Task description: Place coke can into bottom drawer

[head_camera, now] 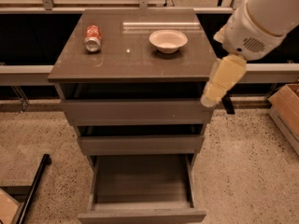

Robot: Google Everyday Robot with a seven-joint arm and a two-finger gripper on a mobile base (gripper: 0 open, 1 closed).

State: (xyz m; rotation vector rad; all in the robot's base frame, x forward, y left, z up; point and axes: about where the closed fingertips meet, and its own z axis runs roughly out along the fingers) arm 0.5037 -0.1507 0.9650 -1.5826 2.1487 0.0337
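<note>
The coke can (92, 38) is red with silver ends and lies on its side at the back left of the cabinet top (117, 64). The bottom drawer (140, 183) is pulled wide open below, and its inside shows nothing in it. My white and cream arm (226, 76) reaches down at the cabinet's right edge. The gripper (218, 104) is at its lower end, beside the top drawer's right corner, far from the can and holding nothing that I can see.
A white bowl (168, 40) sits at the back right of the cabinet top. The two upper drawers (135, 111) are slightly ajar. A cardboard box (286, 110) stands on the floor at the right, and a black bar (32, 188) lies at the lower left.
</note>
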